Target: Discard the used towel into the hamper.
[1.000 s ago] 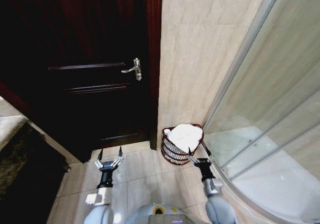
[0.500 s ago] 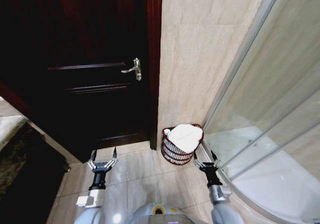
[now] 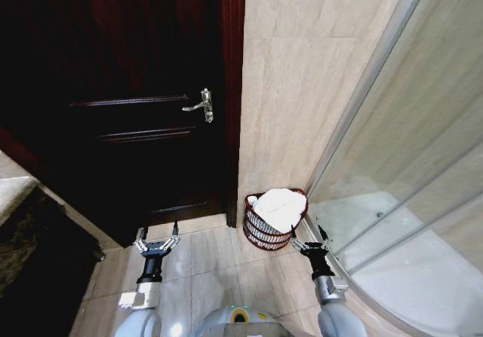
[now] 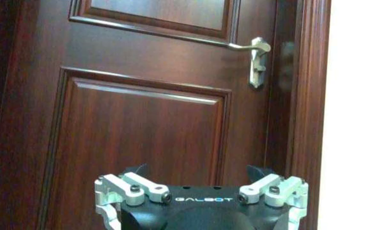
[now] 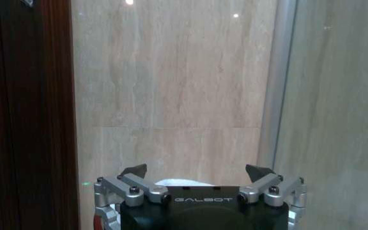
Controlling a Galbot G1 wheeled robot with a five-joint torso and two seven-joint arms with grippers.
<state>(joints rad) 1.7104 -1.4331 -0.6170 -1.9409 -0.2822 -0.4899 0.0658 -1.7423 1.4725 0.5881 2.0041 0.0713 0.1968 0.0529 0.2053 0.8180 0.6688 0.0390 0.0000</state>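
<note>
The hamper (image 3: 266, 231), a small round dark red-brown ribbed basket, stands on the floor in the corner between the tiled wall and the shower glass. The white towel (image 3: 278, 206) lies bunched in it, heaped above the rim. My right gripper (image 3: 309, 234) hangs open and empty just in front of the hamper's right side, a little apart from it. In the right wrist view, the right gripper (image 5: 197, 171) is open, with a bit of the towel (image 5: 179, 182) and the hamper rim (image 5: 98, 220) showing behind it. My left gripper (image 3: 157, 233) is open and empty near the door; the left gripper (image 4: 198, 170) faces the door panel.
A dark wooden door (image 3: 143, 126) with a metal lever handle (image 3: 202, 104) is shut to the left of the hamper. A curved glass shower screen (image 3: 407, 163) runs along the right. Beige floor tiles (image 3: 211, 269) lie open between the arms. A dark counter (image 3: 30, 254) sits at the left.
My right gripper has drawn back from the hamper's rim toward me. My left gripper has moved left and back. Both stay open, and the towel rests in the hamper throughout.
</note>
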